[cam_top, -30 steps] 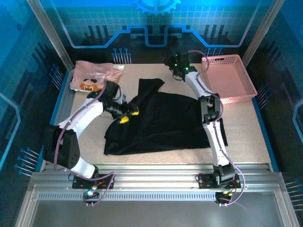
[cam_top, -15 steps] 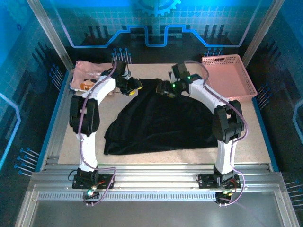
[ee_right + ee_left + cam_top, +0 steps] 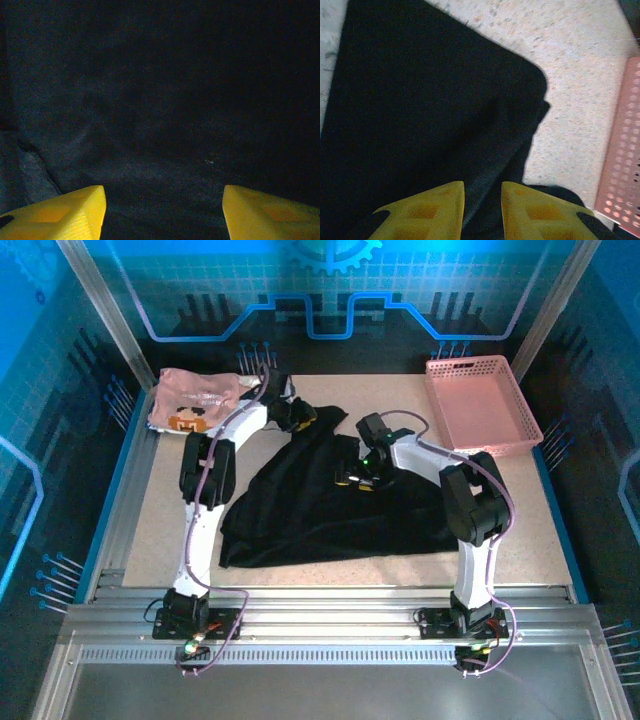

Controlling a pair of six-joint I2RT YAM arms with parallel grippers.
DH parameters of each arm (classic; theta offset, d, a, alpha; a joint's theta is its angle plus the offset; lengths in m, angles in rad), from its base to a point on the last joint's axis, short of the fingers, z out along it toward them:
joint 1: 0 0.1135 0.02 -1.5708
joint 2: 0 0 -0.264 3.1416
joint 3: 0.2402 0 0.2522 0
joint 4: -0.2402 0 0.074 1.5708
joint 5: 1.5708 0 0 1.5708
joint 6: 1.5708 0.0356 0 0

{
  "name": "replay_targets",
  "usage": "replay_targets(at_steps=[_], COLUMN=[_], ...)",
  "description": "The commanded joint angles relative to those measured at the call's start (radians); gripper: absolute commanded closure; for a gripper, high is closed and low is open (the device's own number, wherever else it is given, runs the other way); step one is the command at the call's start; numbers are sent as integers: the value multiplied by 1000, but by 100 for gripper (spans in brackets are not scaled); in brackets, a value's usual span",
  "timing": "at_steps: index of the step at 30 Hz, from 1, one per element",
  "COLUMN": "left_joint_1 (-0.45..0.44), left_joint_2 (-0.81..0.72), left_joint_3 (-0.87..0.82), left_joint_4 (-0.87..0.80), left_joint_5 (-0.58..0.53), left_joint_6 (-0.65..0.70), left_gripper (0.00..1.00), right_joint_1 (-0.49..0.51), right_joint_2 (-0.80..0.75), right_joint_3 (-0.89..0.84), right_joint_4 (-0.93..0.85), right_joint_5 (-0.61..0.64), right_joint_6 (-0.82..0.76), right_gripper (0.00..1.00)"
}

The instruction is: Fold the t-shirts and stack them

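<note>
The black t-shirt (image 3: 330, 510) lies spread and rumpled across the middle of the table, with one corner reaching toward the back. My left gripper (image 3: 300, 417) is at that back corner. In the left wrist view its yellow fingers (image 3: 427, 210) stand close together still closing over the black t-shirt (image 3: 420, 100), with a gap between them. My right gripper (image 3: 350, 475) hovers low over the shirt's middle, open, and in the right wrist view the black t-shirt (image 3: 160, 100) lies flat between its wide-set fingers (image 3: 70, 212). The pale pink printed t-shirt (image 3: 195, 400) lies bunched at the back left corner.
A pink mesh basket (image 3: 480, 405) stands at the back right, and its rim (image 3: 622, 150) shows at the right of the left wrist view. Bare speckled table (image 3: 170, 500) lies left of the black shirt. Frame rails border the table.
My left arm swung from the shirt's left side to its back corner and its jaws narrowed over the cloth. My right gripper came from beside the basket down over the shirt's middle.
</note>
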Motion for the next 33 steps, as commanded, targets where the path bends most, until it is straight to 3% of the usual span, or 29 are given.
replay_targets(at_steps=[1,9,21,33], left_joint_1=[0,31,94,185], left_joint_2=[69,165,288,300], left_joint_3=[72,278,453,503], left_joint_4=[-146,-391,-486,-499], left_joint_5=[-103,-308,-322,-358], left_joint_6=[26,122,240,233], left_gripper=[74,76,77,78], right_joint_1=[19,24,31,30], right_joint_2=[16,14,22,19], right_joint_3=[16,-16,-92,-107], right_joint_4=[-97,-295,-408,-461], right_joint_5=[54,191,294,361], right_joint_6=[-58,-96,-86,-116], right_gripper=[35,35,37,35])
